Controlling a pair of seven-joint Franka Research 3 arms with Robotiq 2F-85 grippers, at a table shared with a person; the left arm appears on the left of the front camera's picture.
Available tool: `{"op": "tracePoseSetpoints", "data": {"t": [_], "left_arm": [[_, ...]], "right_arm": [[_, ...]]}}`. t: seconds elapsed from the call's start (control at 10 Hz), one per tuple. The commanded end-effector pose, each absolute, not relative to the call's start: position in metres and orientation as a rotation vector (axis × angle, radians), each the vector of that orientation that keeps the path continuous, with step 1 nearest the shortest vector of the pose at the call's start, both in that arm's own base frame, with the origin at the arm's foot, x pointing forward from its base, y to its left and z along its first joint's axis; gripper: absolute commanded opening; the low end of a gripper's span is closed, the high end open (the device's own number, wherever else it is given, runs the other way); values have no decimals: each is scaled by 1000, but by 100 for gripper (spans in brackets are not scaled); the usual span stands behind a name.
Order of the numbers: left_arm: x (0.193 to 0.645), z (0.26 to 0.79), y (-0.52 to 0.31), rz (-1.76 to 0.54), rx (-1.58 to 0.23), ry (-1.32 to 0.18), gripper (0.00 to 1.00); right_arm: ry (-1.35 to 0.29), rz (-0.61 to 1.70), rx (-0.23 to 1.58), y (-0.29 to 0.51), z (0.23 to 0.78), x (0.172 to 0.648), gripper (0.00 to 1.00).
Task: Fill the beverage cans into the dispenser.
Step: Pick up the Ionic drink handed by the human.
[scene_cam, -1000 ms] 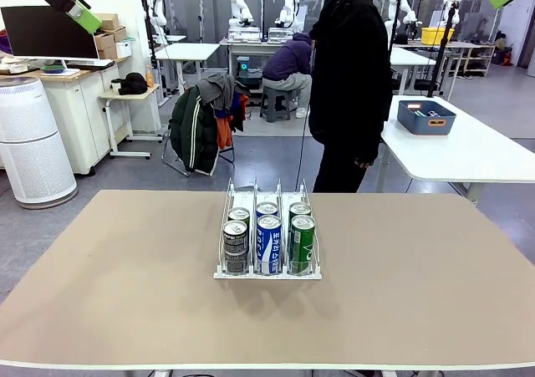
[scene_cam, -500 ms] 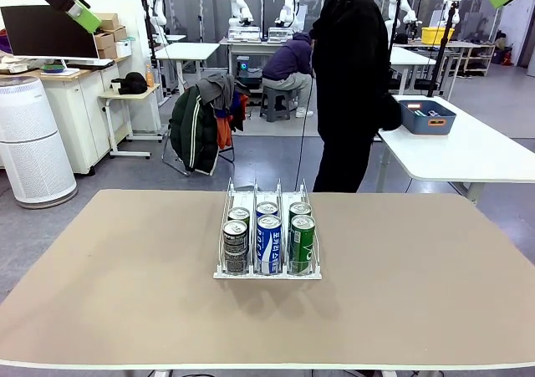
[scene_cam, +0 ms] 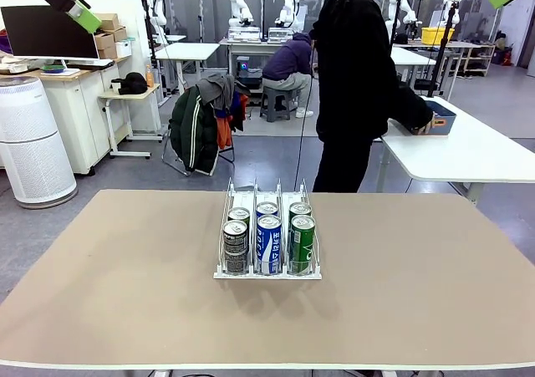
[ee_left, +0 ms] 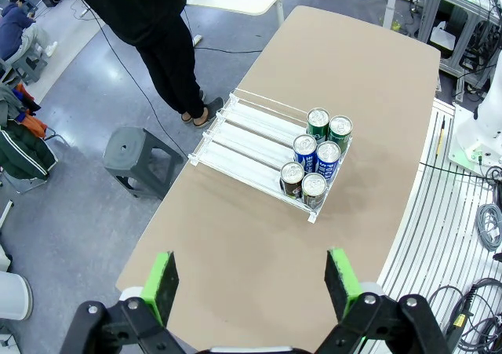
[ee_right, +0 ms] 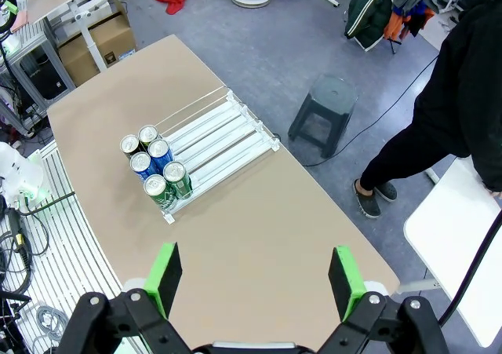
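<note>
front view: six beverage cans (scene_cam: 268, 242) are in the dispenser (scene_cam: 267, 270), two per lane.

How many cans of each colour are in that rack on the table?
Black cans: 2
Blue cans: 2
Green cans: 2
Total: 6, all at one end of the rack
</note>
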State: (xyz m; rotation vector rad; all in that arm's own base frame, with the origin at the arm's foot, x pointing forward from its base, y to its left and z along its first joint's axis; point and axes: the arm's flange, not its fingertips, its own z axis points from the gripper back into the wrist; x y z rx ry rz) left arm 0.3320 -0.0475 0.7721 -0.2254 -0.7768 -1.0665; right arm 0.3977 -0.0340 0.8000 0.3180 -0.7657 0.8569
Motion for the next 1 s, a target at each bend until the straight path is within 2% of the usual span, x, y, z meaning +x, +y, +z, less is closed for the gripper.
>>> {"op": "tracePoseSetpoints", "data": {"t": [0.0,0.9], "left_arm": [[331,772,-48,-1061,-234,-769,100],[331,772,-48,-1061,-234,-769,100]], "right_arm": [[-764,858,316,-34,800,397,100],[-764,858,316,-34,800,397,100]]}}
